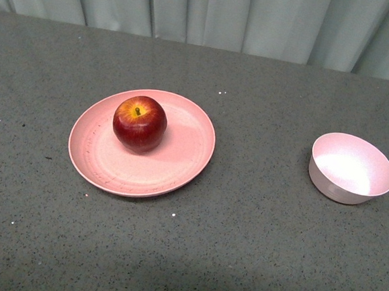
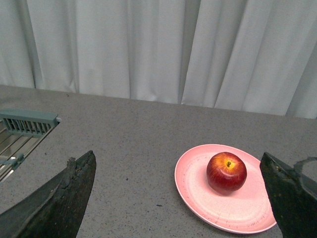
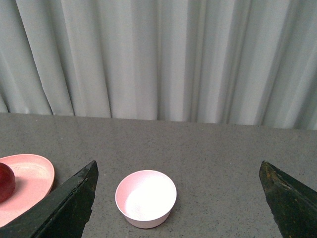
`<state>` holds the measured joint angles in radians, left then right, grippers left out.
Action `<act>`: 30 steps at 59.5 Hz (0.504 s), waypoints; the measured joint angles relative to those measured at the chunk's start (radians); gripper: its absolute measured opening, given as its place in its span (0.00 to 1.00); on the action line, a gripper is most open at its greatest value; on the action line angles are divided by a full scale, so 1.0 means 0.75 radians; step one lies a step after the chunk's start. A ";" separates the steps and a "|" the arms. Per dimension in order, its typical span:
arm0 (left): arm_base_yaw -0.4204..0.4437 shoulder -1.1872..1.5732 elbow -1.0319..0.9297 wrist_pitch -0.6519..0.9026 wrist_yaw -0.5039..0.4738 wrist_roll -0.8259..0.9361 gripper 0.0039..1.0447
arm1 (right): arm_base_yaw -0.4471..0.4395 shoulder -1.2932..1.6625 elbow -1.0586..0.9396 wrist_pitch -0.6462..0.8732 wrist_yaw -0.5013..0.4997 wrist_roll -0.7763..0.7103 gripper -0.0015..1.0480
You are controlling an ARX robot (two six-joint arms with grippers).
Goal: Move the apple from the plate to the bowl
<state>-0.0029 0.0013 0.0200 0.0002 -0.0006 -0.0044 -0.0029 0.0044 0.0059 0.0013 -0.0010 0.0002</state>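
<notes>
**A:** Which step is in hand?

**B:** The very first, I'd say: the reach. The apple (image 1: 139, 123) sits stem-up on the plate (image 1: 173, 164), a little behind and left of its middle. The bowl (image 1: 351, 168) stands empty on the table (image 1: 241, 243), well apart to the plate's right.

**A:** And the grippers?

**B:** Neither arm shows in the front view. From its wrist camera, the left gripper (image 2: 177, 155) has its jaws spread wide, holding nothing and touching nothing, with plate and apple ahead of it, off toward one jaw. The right gripper (image 3: 178, 163) is just as wide apart and empty, and the bowl lies ahead of it between the jaws.

**A:** So what does the next move call for?

**B:** The left arm looks the natural one, being nearer the apple. It would need to centre the jaws around the apple's widest part and close firmly, because that glossy round skin could slip. The lift should then clear the plate's rim. The bowl looks clearly wider than the apple, but the release still has to be well centred, or the bowl may tip or slide.
</notes>
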 joint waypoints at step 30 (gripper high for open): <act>0.000 0.000 0.000 0.000 0.000 0.000 0.94 | 0.000 0.000 0.000 0.000 0.000 0.000 0.91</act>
<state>-0.0029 0.0013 0.0200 0.0002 -0.0006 -0.0044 -0.0029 0.0044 0.0059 0.0013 -0.0010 0.0002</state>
